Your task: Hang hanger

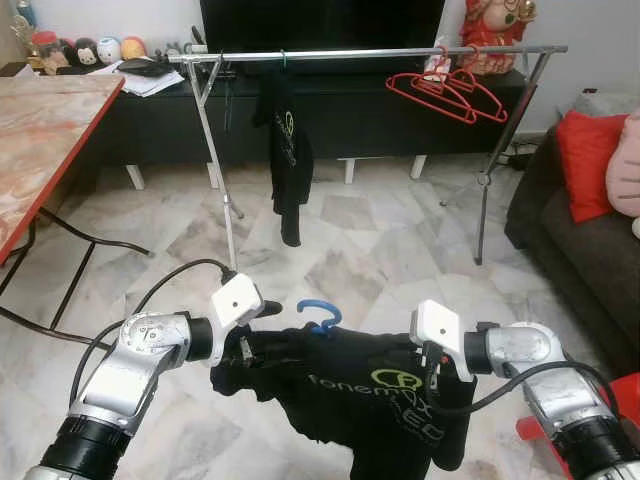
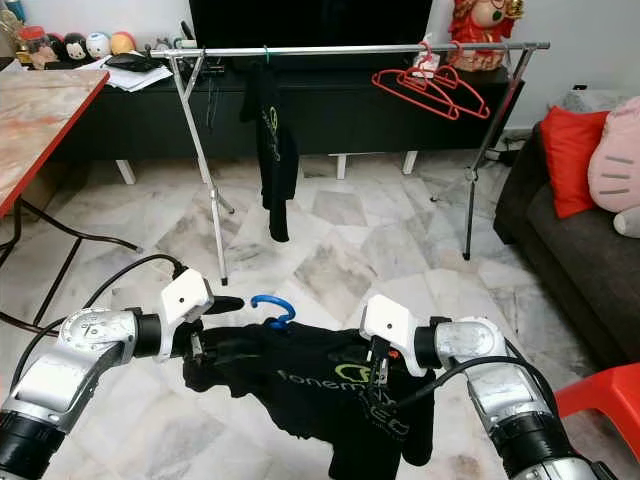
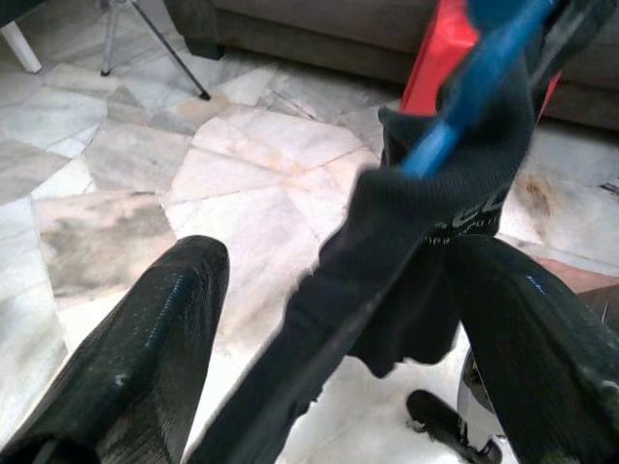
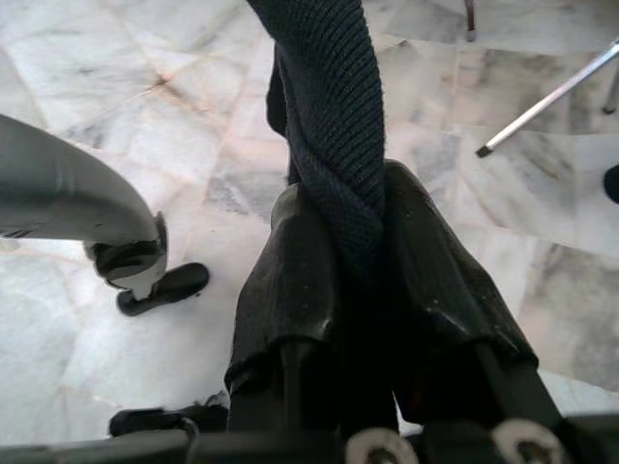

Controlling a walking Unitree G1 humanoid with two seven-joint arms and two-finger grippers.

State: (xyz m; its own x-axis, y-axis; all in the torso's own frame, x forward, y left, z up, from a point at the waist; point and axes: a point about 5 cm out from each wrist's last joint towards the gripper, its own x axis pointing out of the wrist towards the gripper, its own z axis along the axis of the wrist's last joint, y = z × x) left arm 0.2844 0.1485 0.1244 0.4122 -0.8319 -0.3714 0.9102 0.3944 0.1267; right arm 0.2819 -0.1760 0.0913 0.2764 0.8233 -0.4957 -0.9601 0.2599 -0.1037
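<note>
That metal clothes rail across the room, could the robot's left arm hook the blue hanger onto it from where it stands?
Probably not yet. The rail stands well beyond a stretch of bare floor, while the right gripper holds the shirt on the blue hanger close in. It would likely need to walk closer.

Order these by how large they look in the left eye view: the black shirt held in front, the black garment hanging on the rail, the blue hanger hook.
1. Black shirt, held close to the camera, so nearness enlarges it.
2. Black garment on the rail.
3. Blue hanger hook.
</note>
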